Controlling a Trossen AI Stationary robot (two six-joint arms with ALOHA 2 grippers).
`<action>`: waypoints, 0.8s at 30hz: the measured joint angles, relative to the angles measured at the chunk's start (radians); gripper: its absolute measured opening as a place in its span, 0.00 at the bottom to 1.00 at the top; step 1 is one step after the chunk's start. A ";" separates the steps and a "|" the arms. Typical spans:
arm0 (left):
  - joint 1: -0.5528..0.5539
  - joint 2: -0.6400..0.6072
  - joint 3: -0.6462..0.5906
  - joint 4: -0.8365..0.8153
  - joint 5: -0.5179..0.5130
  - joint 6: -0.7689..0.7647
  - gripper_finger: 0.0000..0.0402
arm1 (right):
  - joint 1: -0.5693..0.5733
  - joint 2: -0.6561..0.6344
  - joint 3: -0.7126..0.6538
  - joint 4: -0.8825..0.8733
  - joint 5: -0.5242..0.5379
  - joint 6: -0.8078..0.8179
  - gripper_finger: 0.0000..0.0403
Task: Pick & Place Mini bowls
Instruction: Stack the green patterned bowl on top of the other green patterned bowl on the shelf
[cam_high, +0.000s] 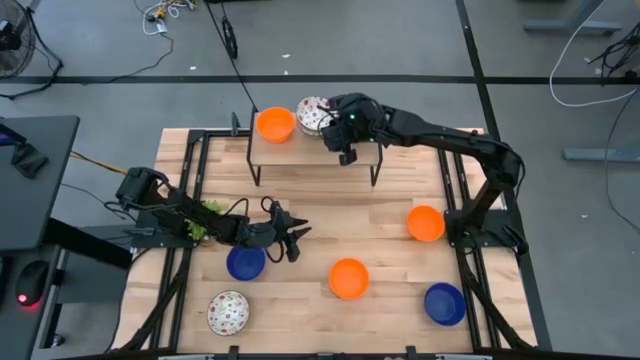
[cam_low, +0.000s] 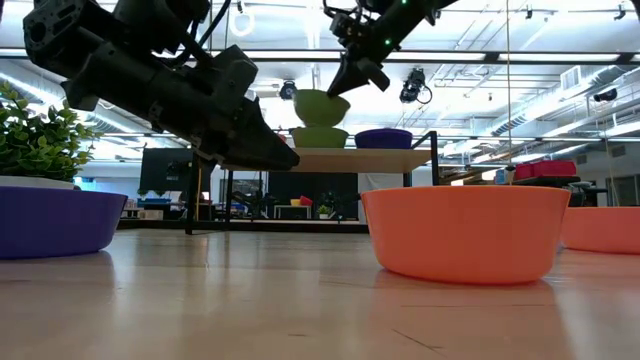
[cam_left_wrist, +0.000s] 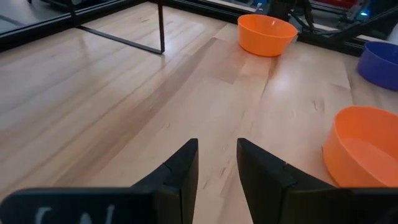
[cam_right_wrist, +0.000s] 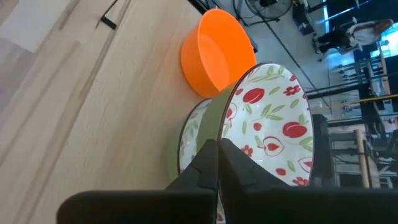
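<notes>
Your right gripper (cam_right_wrist: 217, 155) pinching a speckled bowl's (cam_right_wrist: 273, 124) rim, tilted over another speckled bowl (cam_right_wrist: 189, 140) on the raised shelf (cam_high: 300, 148), beside an orange bowl (cam_high: 275, 124), your left gripper (cam_left_wrist: 217, 171) slightly spread, empty, low over the table (cam_left_wrist: 124, 106).

Grey floor (cam_high: 400, 40) — dark seams, loose cables (cam_high: 165, 14), ceiling lights (cam_low: 480, 55) overhead

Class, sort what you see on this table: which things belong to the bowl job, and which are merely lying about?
Job:
orange bowls
blue bowls
patterned bowls
right pincer, shut on one patterned bowl's rim above the raised shelf
left pincer, empty

Lying about:
green plant
</notes>
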 joint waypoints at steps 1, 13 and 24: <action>0.000 0.000 0.000 0.000 0.002 0.000 0.28 | -0.002 0.004 -0.001 -0.001 -0.001 0.004 0.00; -0.002 0.000 0.000 0.000 0.004 -0.001 0.28 | -0.021 0.034 -0.004 -0.007 -0.006 0.026 0.00; -0.002 0.000 0.000 0.001 0.004 -0.001 0.28 | -0.025 0.066 -0.005 -0.002 -0.004 0.025 0.00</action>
